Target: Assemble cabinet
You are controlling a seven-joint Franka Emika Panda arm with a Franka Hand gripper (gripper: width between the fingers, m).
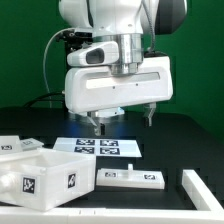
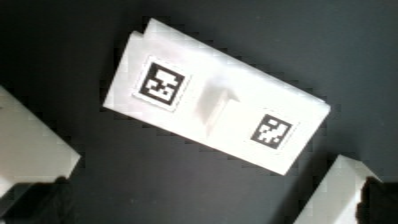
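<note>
low frontal exterior view toward the arm, close downward wrist view, tagged panel in both

- No words, letters, numbers or brand names can be read in either view.
- The only signs are square black-and-white tag markers, and their patterns cannot be read as characters.
- The thin flat white marker board carries several of them.
- The small flat white plastic panel, just in front of the marker board, bears two, one towards each end.
- The large white plastic cabinet box, to the exterior view's left of the marker board, shows one on each of two adjoining walls.
</note>
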